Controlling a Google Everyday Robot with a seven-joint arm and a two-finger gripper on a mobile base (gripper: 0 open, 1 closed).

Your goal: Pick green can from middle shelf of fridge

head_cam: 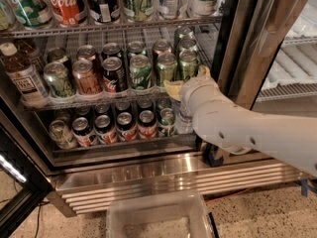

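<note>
Where the fridge [148, 175] stands open, its ribbed steel base meets a speckled floor [257, 217], and a clear plastic bin [158, 214] sits on that floor just in front. The middle shelf [74, 103], a grey wire grid with a thin front rail, carries rows of upright cans, with a brown bottle [22, 76] at its left end. The green can [188, 62] stands in the front row at the shelf's right end, close beside the dark post [233, 38]. A like can [166, 68] stands just to its left, and a brighter green one [140, 72] comes next.

The gripper [187, 82] is at the rail, directly in front of the green can and low against its base; it is partly open, not closed on the can. The smooth white arm [247, 128] reaches in from the right, crossing the right end of the lower shelf [124, 142].

The cans are packed close, with little gap between them, and the rack above [124, 26], bearing more cans, hangs just over their silver lids. Right of the post, more wire racks [292, 68] show.
</note>
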